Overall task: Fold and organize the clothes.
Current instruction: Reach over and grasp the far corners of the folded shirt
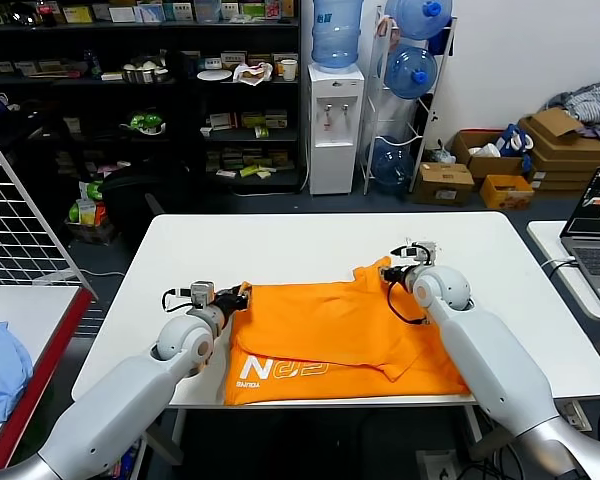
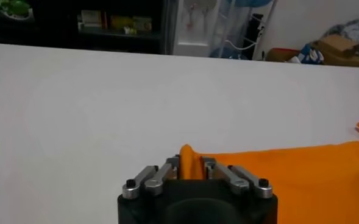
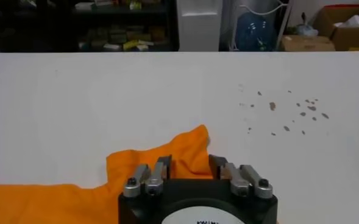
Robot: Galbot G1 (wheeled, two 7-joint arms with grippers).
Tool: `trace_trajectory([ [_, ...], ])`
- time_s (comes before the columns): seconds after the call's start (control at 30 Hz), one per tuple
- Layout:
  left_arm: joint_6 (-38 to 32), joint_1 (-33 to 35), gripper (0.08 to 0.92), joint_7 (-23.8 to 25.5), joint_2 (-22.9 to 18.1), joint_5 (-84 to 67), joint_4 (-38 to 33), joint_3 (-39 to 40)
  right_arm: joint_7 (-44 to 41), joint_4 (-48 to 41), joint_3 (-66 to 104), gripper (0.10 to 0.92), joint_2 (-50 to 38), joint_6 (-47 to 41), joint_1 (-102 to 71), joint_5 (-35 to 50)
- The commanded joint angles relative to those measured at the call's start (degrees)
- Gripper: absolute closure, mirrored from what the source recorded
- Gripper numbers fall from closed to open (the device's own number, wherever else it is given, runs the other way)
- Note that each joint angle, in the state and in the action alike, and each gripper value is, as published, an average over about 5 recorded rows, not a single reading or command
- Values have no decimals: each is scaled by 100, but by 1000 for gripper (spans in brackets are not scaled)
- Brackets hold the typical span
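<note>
A: What did the wrist views add?
B: The left end effector (image 2: 190, 168) pinched the orange T-shirt (image 1: 335, 340)'s far-left edge; the right end effector (image 3: 190, 165) was closing on its far-right corner.
A: Surroundings?
B: The shirt lay on the white surface (image 1: 310, 240); brown specks (image 3: 289, 112) dotted it; a blue garment (image 1: 0, 370) lay left.

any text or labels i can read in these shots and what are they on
Large white lettering on the orange T-shirt: upside down to the camera, looks like "N" with more letters, not fully legible.
Small white print beside it: too small to read.
Packages on the shelves: labels too blurred to read.
</note>
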Motion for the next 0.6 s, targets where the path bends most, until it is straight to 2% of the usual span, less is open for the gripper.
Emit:
trace_trajectory([
  [0.03,-68,-14,804,-14,-10,53,15,12,-45,146,59,696,-77,49,-108,33],
  [0.17,-87,-15,892,-37,-31,65,8,3,-74,209,98,817,-110,109,-175,42],
  [0.27,-119,5,904,-55,-35,89,-47,-27,-84,256,150,884,-113,199,-225,41],
  [0.6,-217,338,904,-125,227,165,-733,-323,-47,1116,521,903,-568,354,-767,297],
])
